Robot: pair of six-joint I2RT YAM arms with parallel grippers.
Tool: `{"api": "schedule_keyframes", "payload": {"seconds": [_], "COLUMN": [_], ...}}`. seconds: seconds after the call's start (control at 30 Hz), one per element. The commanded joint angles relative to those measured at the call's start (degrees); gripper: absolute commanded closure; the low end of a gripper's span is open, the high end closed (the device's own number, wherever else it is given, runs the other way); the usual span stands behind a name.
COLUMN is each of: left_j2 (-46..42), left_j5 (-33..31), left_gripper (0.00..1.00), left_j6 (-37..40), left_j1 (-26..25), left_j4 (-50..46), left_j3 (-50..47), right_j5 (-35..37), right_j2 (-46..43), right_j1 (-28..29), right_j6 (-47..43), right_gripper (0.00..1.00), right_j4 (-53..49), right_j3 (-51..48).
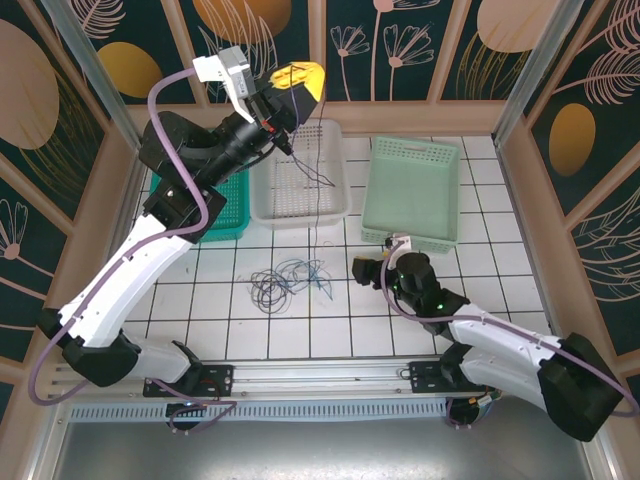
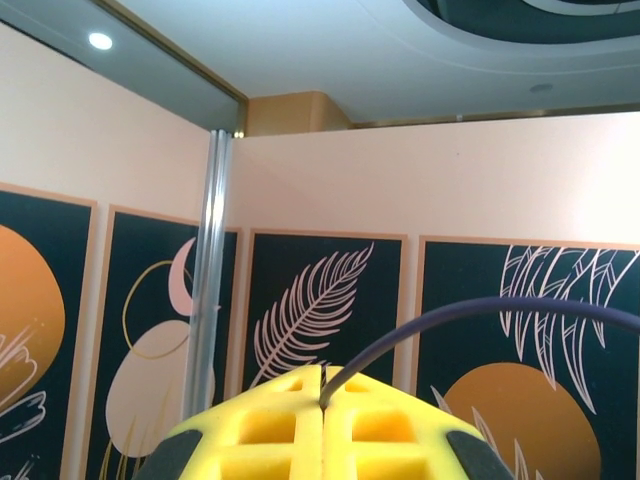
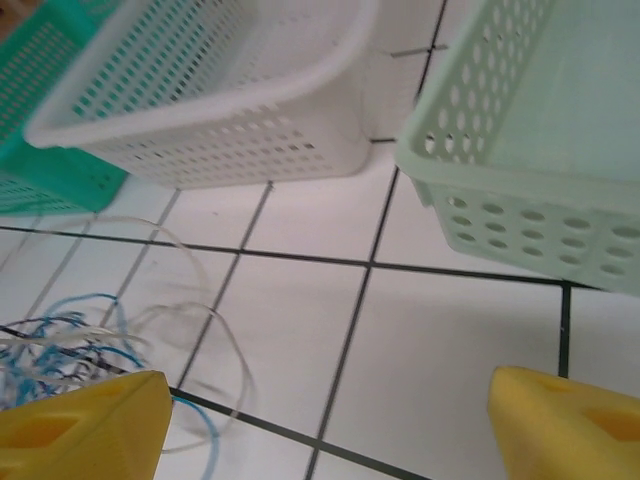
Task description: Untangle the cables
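Note:
My left gripper (image 1: 298,80) is raised high above the white basket (image 1: 262,190), its yellow pads (image 2: 270,425) shut on a dark cable (image 2: 450,312) that arcs off to the right. That thin dark cable (image 1: 318,190) hangs down over the basket toward a tangle of dark, blue and pale cables (image 1: 288,280) lying on the tiled table. My right gripper (image 1: 362,268) sits low, just right of the tangle, open with bare tile between its fingers. In the right wrist view the tangle (image 3: 60,345) lies at the left, beside the left fingertip (image 3: 110,420).
A teal basket (image 1: 232,215) stands left of the white one and a pale green basket (image 1: 412,238) to its right. In the right wrist view the white basket (image 3: 200,140) and the green basket (image 3: 520,200) stand close ahead. Patterned walls enclose the table.

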Motion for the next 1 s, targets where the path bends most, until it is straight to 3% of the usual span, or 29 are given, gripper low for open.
{"api": "schedule_keyframes", "payload": {"seconds": [0.0, 0.43, 0.63, 0.97], "left_j2": [0.13, 6.43, 8.26, 7.06], "left_j5": [1.58, 8.59, 10.87, 12.37], "left_gripper": [1.0, 1.0, 1.0, 1.0], "left_j6": [-2.26, -11.27, -14.09, -15.8], "left_j1": [-0.06, -0.02, -0.11, -0.13], "left_j4": [2.8, 12.23, 14.36, 15.49], "left_j3": [-0.69, 1.21, 1.39, 0.91], "right_j5": [1.7, 4.34, 4.51, 7.5], "right_j2": [-4.08, -15.36, -10.39, 4.63], "right_j1": [1.1, 5.11, 6.43, 5.93], "right_j6": [-0.86, -2.69, -7.8, -11.8], "right_gripper": [0.18, 0.15, 0.12, 0.12], "right_j4": [-2.47, -10.64, -5.81, 11.35], "right_j3": [1.66, 3.78, 5.26, 6.67]}}
